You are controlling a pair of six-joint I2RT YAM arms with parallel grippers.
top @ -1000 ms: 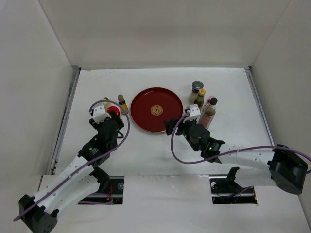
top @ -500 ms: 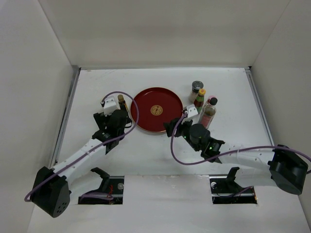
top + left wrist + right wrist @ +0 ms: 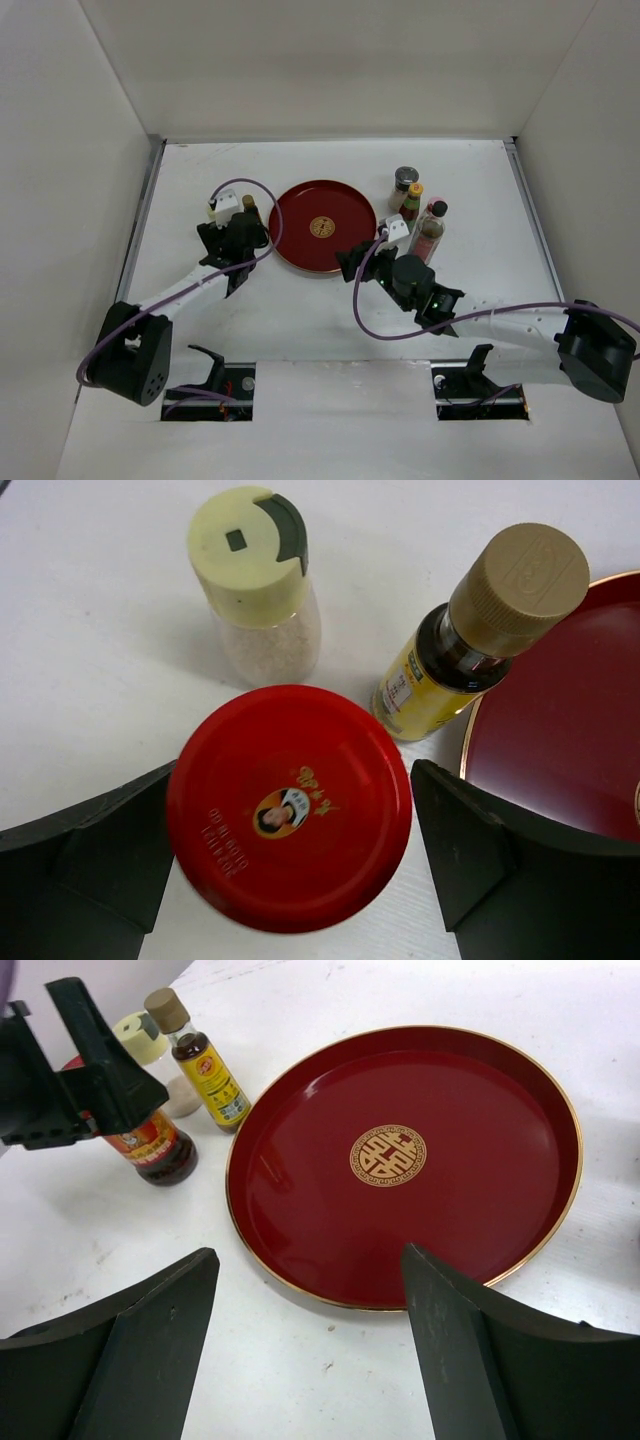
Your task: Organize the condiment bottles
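Observation:
My left gripper (image 3: 292,780) reaches in at a slant, open around a red-lidded jar (image 3: 289,805), one finger at each side of the lid, with a gap at the right finger. Behind it stand a cream-capped shaker (image 3: 250,575) and a tan-capped bottle with a yellow label (image 3: 480,630). Across the table, a grey-capped jar (image 3: 404,180), a yellow-capped bottle (image 3: 412,200) and a tall clear black-capped bottle (image 3: 430,232) stand together. My right gripper (image 3: 310,1260) is open and empty above the table, just in front of the tray's near rim.
A round red tray (image 3: 290,215) with a gold emblem lies between the two groups of bottles, with nothing on it. Its rim (image 3: 470,750) sits right beside the tan-capped bottle. White walls enclose the table on three sides.
My left arm has swung forward and to the right, so its gripper now covers the red-lidded jar, and its jaws have spread. The right gripper has hardly moved.

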